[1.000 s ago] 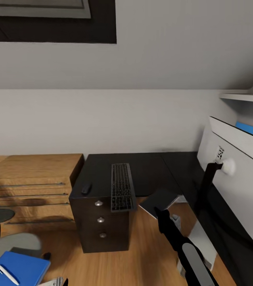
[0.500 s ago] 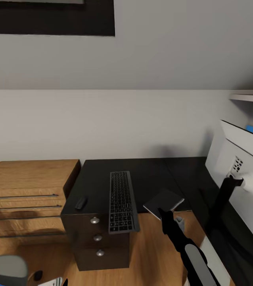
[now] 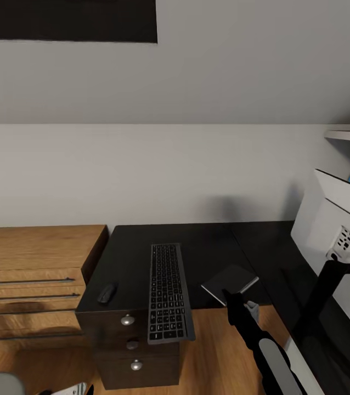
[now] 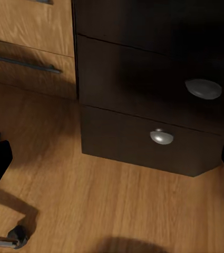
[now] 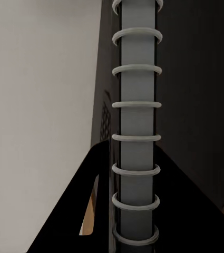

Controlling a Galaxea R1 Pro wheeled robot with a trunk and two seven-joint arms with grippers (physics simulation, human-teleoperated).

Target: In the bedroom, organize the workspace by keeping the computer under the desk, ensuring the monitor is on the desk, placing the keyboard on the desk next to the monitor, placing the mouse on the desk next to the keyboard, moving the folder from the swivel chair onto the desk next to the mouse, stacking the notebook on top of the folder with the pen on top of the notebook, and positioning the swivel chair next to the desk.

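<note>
One notebook (image 3: 230,283) sat clamped in my right gripper (image 3: 234,299) above the desk (image 3: 208,249) edge; keyboard (image 3: 168,292) and mouse (image 3: 107,292) lay left. Left gripper's state: open and empty.

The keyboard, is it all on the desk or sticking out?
Sticking out: the keyboard's near end hangs past the desk's front edge, over the drawers.

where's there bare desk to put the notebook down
The notebook, held by the right gripper, hangs at the desk front edge. Bare black top lies between the keyboard and the monitor stand, and behind the keyboard toward the wall. A narrower strip runs between the mouse and the keyboard. The right edge by the stand is tight.
</note>
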